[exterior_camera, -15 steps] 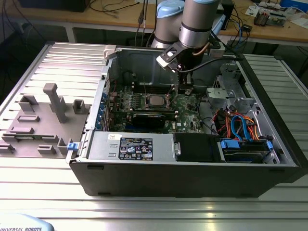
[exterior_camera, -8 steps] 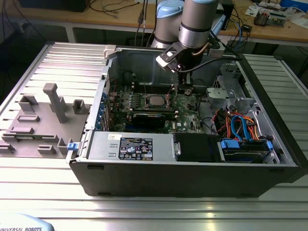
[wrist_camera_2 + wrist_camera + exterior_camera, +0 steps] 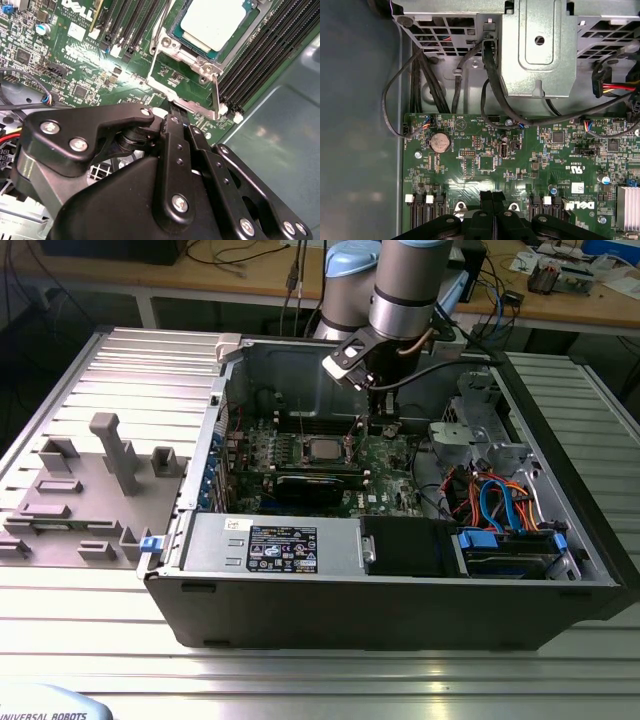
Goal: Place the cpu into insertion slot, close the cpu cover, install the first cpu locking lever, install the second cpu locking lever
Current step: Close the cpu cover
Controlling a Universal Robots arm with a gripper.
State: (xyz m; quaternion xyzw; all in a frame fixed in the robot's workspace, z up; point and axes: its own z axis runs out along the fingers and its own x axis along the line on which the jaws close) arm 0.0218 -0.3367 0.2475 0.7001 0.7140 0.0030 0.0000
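Dull silver-topped square cpu (image 3: 215,22) is sitting flat inside the insertion slot (image 3: 169,44), the small square socket with a silvery metal rim. I am seeing it just past the tips of my black gripper (image 3: 176,112) in the second wrist view. The thin silvery cpu cover (image 3: 216,94), a frame with a hollow centre, is standing tilted up off the socket, with green circuit board (image 3: 75,60) showing through it. The gripper's tips are lying right at its free edge.

In the first wrist view the fingers (image 3: 486,200) are pressing together with no gap; whether they are pinching the cover I cannot tell. That view is also giving me a round silver coin cell (image 3: 440,142), a white printed sticker (image 3: 577,187) and a grey metal drive cage (image 3: 535,45).

In the exterior view the cpu is lying near the middle of the dark computer case (image 3: 400,610), just beyond a long black graphics card (image 3: 318,485). A white-and-black printed label (image 3: 283,545) is sitting on the near grey power-supply box (image 3: 200,540).
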